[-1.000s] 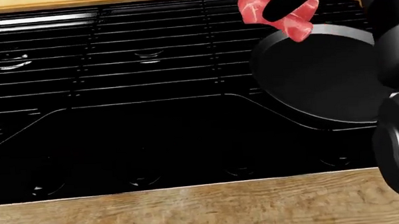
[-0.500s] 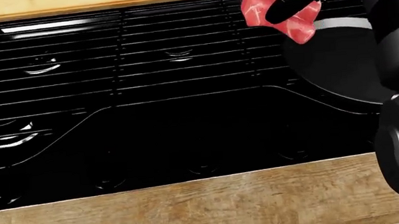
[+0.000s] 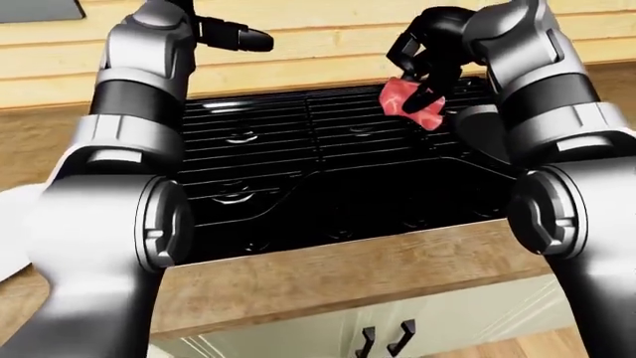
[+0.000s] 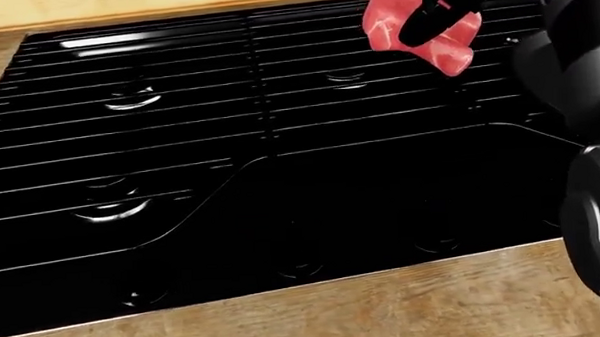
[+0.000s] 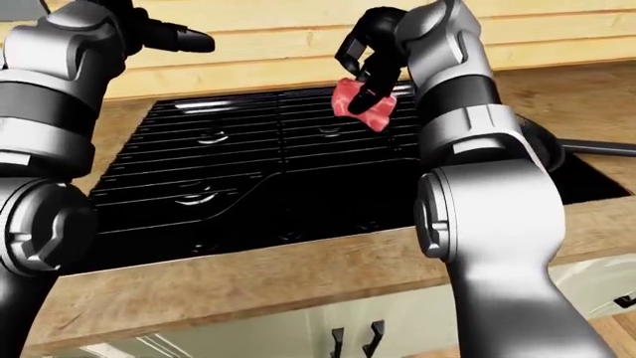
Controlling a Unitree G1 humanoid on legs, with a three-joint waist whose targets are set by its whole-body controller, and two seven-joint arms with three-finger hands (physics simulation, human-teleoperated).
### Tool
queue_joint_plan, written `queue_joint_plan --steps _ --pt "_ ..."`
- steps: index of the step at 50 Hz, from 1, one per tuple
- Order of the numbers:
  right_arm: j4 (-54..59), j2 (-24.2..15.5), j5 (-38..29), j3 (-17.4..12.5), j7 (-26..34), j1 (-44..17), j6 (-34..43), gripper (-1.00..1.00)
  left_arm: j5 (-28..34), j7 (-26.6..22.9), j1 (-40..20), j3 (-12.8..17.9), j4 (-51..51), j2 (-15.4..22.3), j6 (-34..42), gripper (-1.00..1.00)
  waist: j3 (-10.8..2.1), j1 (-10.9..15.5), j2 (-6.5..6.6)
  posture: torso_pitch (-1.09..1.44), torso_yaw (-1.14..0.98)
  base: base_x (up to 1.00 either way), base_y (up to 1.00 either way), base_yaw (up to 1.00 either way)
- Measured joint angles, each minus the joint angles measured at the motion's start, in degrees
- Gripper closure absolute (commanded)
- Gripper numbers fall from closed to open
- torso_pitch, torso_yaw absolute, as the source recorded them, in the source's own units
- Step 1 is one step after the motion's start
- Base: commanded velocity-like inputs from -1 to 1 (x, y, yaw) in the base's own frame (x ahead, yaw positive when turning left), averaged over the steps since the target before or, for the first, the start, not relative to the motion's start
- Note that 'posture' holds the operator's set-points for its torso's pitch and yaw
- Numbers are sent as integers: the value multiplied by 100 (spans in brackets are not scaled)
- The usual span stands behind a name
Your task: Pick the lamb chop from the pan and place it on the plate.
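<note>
**Red chop clear of the pan, view swinging left**

Pink-red lamb chop [image 4: 416, 31] hangs clamped in the right hand [image 3: 429, 52], its fingers closed round the meat above the black stove grates [image 4: 178, 120]. Over the last second the whole head view has slid left: the pan [image 5: 542, 145], which filled the right side before, is nearly out of it. The camera turned toward the plate [image 3: 15, 231], a white edge far left on the wooden surface [image 3: 328, 276]. The left hand [image 3: 238, 36] hovers raised with fingers together, holding nothing.

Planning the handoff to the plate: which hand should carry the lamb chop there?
Right. The right hand already grips the lamb chop above the stove. The left hand is empty near the wall. The white plate sits at the view's left edge.
</note>
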Motion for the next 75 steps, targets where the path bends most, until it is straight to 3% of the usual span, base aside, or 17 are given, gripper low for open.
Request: queue_joint_plan --steps 2,9,12,17,26,28,32,39,40,44,47,55,57,59,61,72,75 --pt "10 2 -15 4 12 -17 30 100 0 1 -16 16 -1 34 31 -100 -3 59 65 0 0 0 53 0" --pt "-119 33 32 -19 -41 -72 -34 100 11 18 -86 15 -110 64 -39 -100 54 81 775 0 0 0 53 0" --pt "-35 155 74 17 10 -2 -65 100 34 51 9 48 -22 129 6 -100 133 145 712 0 0 0 52 0" --pt "-52 65 53 4 29 -30 -28 100 30 48 -33 30 -69 81 57 -100 140 24 392 0 0 0 53 0" --pt "-132 65 65 2 3 -121 -55 100 29 31 -103 21 -94 89 21 -100 83 20 -2 0 0 0 53 0" --pt "-99 25 52 -3 -1 -75 -50 100 29 18 -95 0 -107 38 15 -100 87 -37 60 0 0 0 53 0" --pt "11 2 -8 12 25 -47 30 100 16 -36 -98 -13 -34 29 80 -100 -92 68 77 0 0 0 53 0" --pt "-91 28 30 -5 13 -93 -26 100 52 -4 -189 -1 -100 54 44 -100 52 86 702 0 0 0 52 0" --pt "-107 59 37 -3 13 -89 -35 100 54 -3 -172 5 -103 74 39 -100 83 103 721 0 0 0 52 0" --pt "-19 169 86 25 82 -13 -72 100 80 32 -77 39 -4 137 100 -100 143 158 658 0 0 0 53 0" --pt "-22 111 70 16 89 -33 -57 100 79 31 -109 36 -53 130 105 -100 142 84 385 0 0 0 53 0" --pt "-172 67 83 -7 64 -117 -73 100 57 13 -154 19 -142 88 59 -100 114 51 -26 0 0 0 53 0" --pt "-155 26 73 -13 68 -58 -59 100 49 6 -128 5 -167 28 36 -100 120 -25 32 0 0 0 53 0" --pt "-59 10 39 -3 80 -4 -8 100 28 -24 -100 -14 -106 -13 54 -100 -34 -42 -28 0 0 0 53 0" --pt "-19 34 19 11 81 5 21 100 21 -32 -96 -3 -70 4 82 -100 -69 12 9 0 0 0 52 0" --pt "-110 58 44 9 105 -83 -10 100 34 -9 -143 8 -112 68 71 -100 105 30 793 0 0 0 53 0" --pt "-100 154 84 24 134 -32 -53 100 60 23 -91 29 -56 112 78 -100 131 26 673 0 0 0 53 0"
